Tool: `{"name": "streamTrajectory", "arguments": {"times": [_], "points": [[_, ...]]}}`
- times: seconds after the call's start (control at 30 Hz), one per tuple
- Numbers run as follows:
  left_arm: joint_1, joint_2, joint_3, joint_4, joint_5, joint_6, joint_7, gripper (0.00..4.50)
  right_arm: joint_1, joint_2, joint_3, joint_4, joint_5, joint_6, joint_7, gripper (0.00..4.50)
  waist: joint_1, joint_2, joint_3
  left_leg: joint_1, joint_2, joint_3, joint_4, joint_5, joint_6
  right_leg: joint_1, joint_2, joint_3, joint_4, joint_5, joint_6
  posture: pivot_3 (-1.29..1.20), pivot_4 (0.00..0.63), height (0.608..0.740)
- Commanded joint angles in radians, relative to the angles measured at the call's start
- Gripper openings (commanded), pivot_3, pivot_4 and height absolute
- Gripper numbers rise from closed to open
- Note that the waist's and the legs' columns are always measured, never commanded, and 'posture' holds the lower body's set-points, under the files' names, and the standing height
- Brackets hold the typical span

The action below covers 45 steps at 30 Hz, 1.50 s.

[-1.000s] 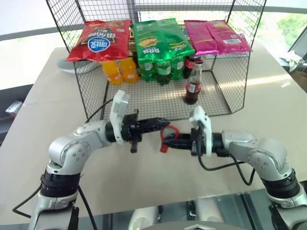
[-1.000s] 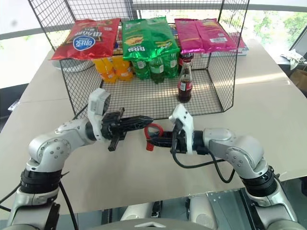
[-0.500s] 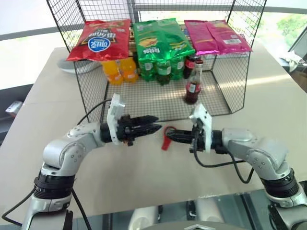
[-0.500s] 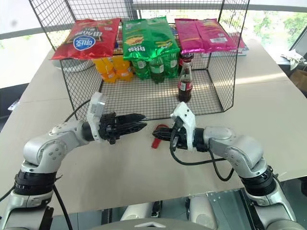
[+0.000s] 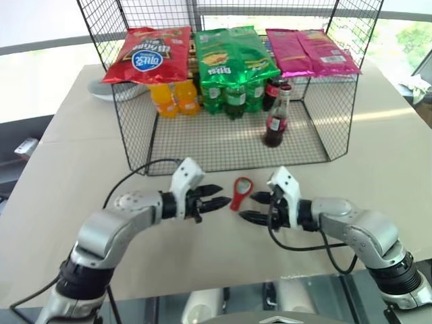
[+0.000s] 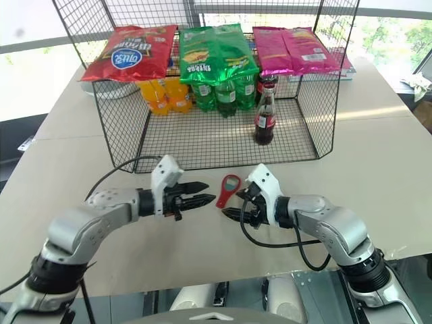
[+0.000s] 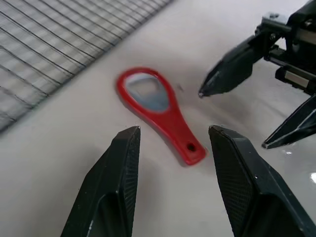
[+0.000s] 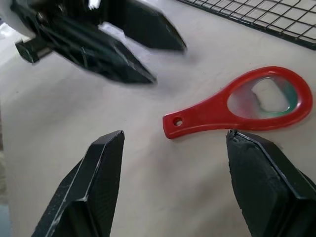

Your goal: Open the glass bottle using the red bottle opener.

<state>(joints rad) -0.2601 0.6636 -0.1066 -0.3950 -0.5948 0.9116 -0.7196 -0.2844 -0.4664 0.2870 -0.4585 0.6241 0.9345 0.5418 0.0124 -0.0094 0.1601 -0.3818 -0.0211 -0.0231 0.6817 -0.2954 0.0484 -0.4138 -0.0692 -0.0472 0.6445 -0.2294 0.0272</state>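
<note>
- The place looks like a robot test room or lab, arranged as a small shop display.
- A large beige table (image 5: 61, 169) carries a black wire rack (image 5: 135, 135), which is the landmark here.
- On top of the rack lie snack bags: a red bag (image 5: 148, 55), a green bag (image 5: 233, 54) and pink bags (image 5: 310, 52).
- Under the bags, inside the rack, stand orange soda bottles (image 5: 169, 100), green soda bottles (image 5: 236, 98) and the glass bottle (image 5: 277, 121).
- Behind the rack are big windows (image 5: 40, 23) with daylight, and trees (image 5: 412, 34) are visible outside.
- Left of the rack, a white bowl (image 5: 101, 88) sits on the table.
</note>
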Motion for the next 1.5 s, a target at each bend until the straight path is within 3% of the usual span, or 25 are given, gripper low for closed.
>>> {"name": "streamTrajectory", "arguments": {"times": [0.03,0.3,0.5,0.73,0.93,1.23,1.5], "points": [[-0.102,0.002,-0.074,0.057,0.059,0.034,0.004,2.23,-0.009,0.028,-0.011,-0.026,-0.01,0.007,-0.026,3.27,0.0,0.0,0.0,0.0,0.0,0.0,0.0,0.0,0.0,0.0,0.001,0.0,0.001,0.0,0.0,0.0,0.15,0.74],[-0.203,0.03,-0.241,0.038,0.111,0.147,-0.028,2.23,0.03,0.037,-0.065,-0.054,-0.012,0.027,-0.066,3.27,0.001,0.0,0.0,0.0,0.0,0.001,0.0,0.0,-0.001,0.0,0.004,0.001,0.0,0.0,0.0,0.0,0.15,0.74],[-0.283,-0.019,-0.319,0.068,0.141,0.24,-0.006,2.23,0.077,0.04,-0.125,-0.105,-0.003,0.053,-0.109,3.27,0.004,0.0,-0.001,0.0,-0.003,0.001,0.001,0.0,-0.001,0.001,0.003,0.001,-0.001,0.0,0.0,0.0,0.15,0.74],[-0.342,-0.035,-0.269,0.108,0.085,0.327,-0.07,2.23,0.093,0.045,-0.137,-0.128,-0.002,0.07,-0.129,3.27,0.004,0.0,-0.001,0.0,-0.003,0.0,0.002,0.0,0.0,0.002,0.002,0.0,0.0,0.0,0.001,0.0,0.15,0.74],[-0.35,-0.026,-0.169,0.124,0.052,0.358,-0.08,2.23,0.036,0.027,0.018,-0.047,-0.136,0.001,-0.112,3.27,-0.001,0.0,0.0,-0.001,-0.003,0.0,0.002,0.001,0.0,0.0,0.003,0.0,0.0,0.0,0.001,0.0,0.15,0.74],[-0.299,0.1,-0.061,0.103,0.071,0.324,-0.051,2.23,-0.059,0.084,0.089,0.086,-0.068,0.003,0.111,3.27,-0.033,-0.001,0.0,0.003,0.001,-0.002,0.0,0.001,-0.001,0.0,0.006,0.004,0.003,0.0,0.0,0.0,0.15,0.74],[-0.244,0.096,-0.02,0.053,0.072,0.311,0.001,2.23,-0.143,0.141,0.146,0.217,-0.115,-0.049,0.21,3.27,-0.024,-0.001,0.0,0.001,-0.002,-0.002,0.0,0.001,-0.001,-0.001,0.005,0.004,0.002,0.0,0.0,0.0,0.15,0.74]]}}
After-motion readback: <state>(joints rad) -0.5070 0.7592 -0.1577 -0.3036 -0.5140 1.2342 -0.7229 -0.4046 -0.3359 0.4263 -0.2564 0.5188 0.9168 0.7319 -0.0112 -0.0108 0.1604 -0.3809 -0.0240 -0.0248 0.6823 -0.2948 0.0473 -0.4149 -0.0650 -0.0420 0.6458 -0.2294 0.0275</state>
